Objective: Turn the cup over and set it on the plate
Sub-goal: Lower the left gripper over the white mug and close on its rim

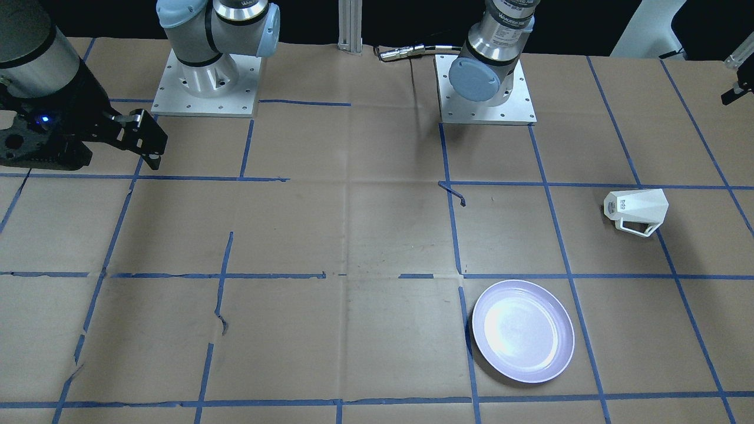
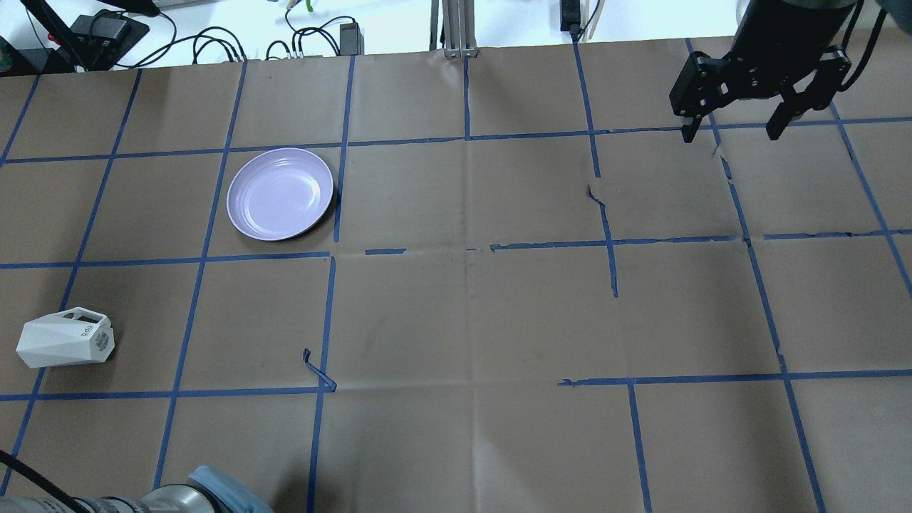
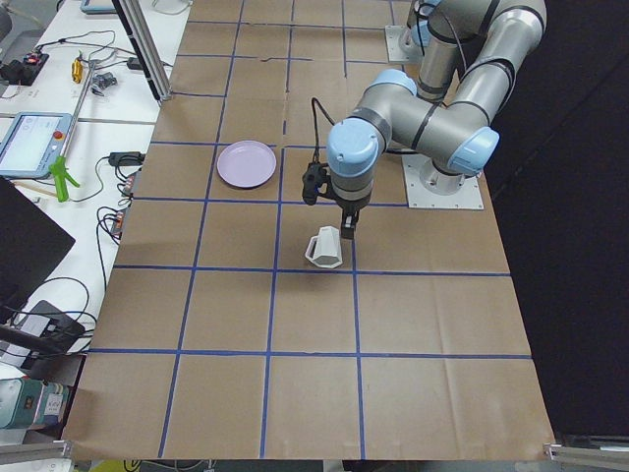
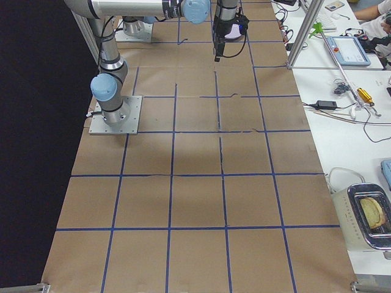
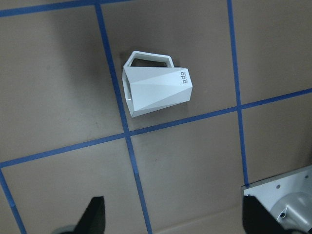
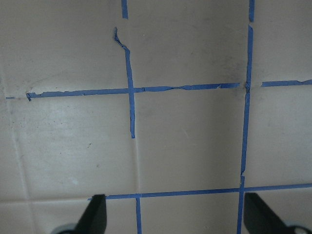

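The white faceted cup lies on its side on the brown paper, with its handle flat near the table and the marked base showing. It also shows in the overhead view, the exterior left view and the left wrist view. The lavender-white plate sits empty, apart from the cup, and shows overhead. My left gripper is open and empty, hovering above the cup. My right gripper is open and empty, far off at the table's other end.
The two arm base plates stand at the robot's edge. Blue tape lines grid the paper, with a loose curl of tape. An aluminium post and cables lie beyond the far edge.
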`<state>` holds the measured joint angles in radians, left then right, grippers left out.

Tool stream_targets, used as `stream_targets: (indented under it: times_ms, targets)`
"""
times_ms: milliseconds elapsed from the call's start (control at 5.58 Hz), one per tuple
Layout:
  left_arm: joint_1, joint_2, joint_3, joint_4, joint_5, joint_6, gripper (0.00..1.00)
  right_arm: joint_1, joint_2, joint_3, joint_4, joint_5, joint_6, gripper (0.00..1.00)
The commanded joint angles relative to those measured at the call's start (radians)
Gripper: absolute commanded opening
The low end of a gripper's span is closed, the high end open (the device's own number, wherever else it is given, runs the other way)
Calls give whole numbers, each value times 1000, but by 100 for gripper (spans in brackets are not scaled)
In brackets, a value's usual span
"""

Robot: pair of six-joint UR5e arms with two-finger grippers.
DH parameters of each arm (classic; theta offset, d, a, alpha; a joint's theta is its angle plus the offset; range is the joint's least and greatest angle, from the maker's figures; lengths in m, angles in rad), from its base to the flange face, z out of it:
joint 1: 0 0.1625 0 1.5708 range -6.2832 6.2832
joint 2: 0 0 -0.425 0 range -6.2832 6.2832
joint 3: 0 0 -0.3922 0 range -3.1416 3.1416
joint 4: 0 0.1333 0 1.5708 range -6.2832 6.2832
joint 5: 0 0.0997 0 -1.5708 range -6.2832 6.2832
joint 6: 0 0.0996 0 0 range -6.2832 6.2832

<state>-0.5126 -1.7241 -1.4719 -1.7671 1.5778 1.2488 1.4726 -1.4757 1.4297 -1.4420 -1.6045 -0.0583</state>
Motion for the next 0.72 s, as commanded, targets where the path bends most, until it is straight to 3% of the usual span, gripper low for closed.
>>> stream_targets:
  times_ms: [0,537]
  targets:
    - [64,-153,34,21,-36,92,99,0,0,0,0,0,0,100]
    - [65,-319,25,6,-197,121,98,0,0,0,0,0,0,100]
